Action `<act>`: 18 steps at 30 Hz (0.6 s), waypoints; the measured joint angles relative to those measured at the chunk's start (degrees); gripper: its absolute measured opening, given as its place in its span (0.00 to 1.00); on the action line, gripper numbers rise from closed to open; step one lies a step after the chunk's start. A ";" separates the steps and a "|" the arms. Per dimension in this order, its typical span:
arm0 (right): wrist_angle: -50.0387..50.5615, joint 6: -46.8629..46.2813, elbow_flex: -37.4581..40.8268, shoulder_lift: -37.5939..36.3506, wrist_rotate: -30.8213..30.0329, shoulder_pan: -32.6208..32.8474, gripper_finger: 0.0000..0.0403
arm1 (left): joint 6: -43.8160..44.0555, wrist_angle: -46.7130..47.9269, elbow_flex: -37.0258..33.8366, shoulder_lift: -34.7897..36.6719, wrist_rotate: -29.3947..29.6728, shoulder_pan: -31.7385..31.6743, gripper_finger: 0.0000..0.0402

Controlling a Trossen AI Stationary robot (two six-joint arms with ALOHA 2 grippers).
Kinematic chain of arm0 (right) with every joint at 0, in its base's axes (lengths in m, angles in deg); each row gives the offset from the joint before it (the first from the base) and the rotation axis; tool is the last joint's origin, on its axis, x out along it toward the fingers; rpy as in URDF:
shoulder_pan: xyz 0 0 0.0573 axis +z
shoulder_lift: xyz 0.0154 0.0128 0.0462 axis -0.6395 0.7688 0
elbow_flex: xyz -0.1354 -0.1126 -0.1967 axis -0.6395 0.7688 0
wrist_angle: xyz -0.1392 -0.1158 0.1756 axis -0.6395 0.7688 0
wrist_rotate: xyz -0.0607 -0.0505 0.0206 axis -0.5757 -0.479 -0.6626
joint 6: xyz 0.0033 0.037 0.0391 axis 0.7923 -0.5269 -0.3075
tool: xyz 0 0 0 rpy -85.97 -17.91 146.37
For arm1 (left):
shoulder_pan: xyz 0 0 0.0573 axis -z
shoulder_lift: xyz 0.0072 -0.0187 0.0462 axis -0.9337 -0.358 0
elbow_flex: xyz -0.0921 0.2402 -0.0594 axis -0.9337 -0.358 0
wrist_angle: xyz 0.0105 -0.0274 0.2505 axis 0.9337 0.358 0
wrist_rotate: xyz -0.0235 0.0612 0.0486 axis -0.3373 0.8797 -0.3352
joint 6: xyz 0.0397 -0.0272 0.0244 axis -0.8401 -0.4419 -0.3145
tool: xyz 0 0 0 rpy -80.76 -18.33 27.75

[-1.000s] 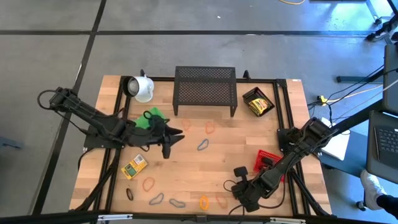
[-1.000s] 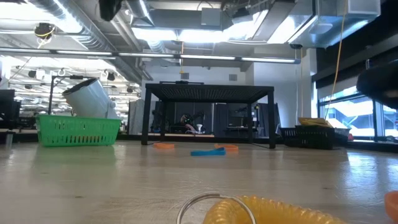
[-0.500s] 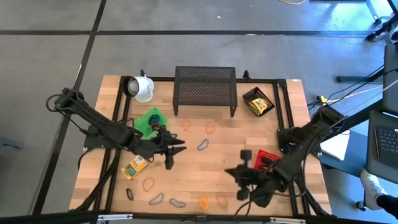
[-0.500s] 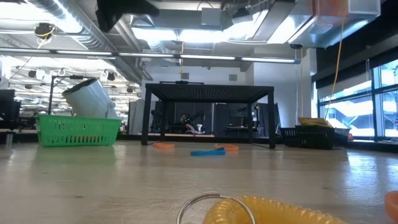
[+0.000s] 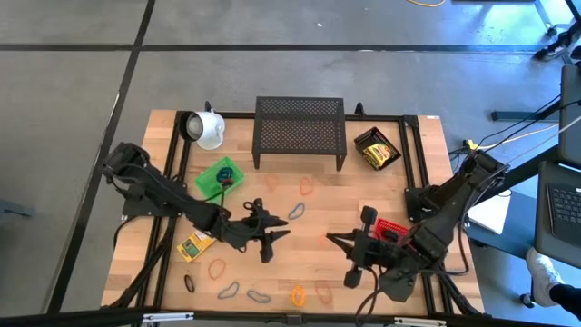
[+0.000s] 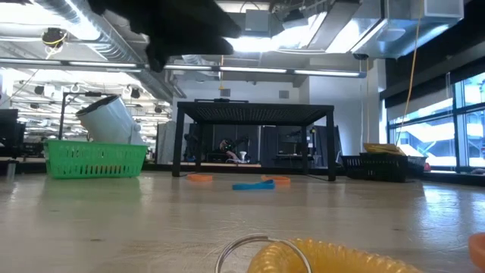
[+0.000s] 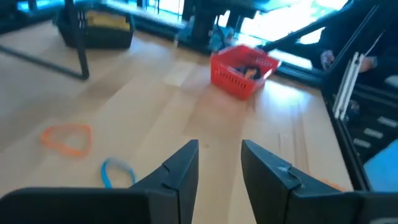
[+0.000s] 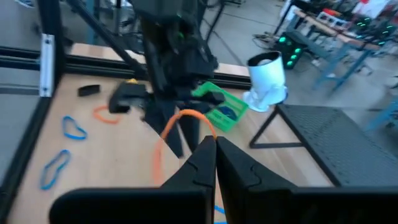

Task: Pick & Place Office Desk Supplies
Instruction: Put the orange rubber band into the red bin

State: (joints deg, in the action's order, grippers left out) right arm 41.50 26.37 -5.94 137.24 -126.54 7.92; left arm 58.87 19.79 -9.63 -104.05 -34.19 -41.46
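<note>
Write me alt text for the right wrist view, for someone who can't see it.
The right pincer is shut on an orange loop that arcs up from its tips above the wooden table. Beyond it the left arm reaches in, with a green basket and a tipped white mug behind. Blue loops lie on the table.

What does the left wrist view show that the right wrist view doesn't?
Only the left wrist view shows the red basket and the black tray with yellow boxes.

Only the right wrist view shows the white mug, the green basket, the left arm facing the camera, and the right gripper shut on an orange loop.

Both show the wooden table, loose blue and orange loops on it, and part of the black mesh shelf.
</note>
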 joint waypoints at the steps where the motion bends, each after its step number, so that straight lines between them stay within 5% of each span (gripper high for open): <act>1: 0.52 0.00 -0.89 0.00 0.59 0.00 0.02 | -1.37 -2.06 0.00 -0.82 0.02 -0.39 0.28; 10: 10.22 -2.04 -7.10 -0.02 1.73 0.04 0.02 | -7.71 -8.82 0.02 -2.41 0.02 -2.37 0.28; 13: 20.00 -10.10 -8.01 -0.02 3.10 0.04 0.02 | -7.70 -10.03 0.02 -2.21 0.02 -2.29 0.28; 18: 41.11 -32.04 -8.21 -0.02 14.90 0.06 0.02 | -7.70 -9.85 0.02 -2.21 -0.30 -1.28 0.27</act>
State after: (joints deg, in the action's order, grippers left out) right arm 82.61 -5.68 -14.16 137.21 -111.64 7.98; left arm 51.17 9.95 -9.61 -106.27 -34.49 -42.74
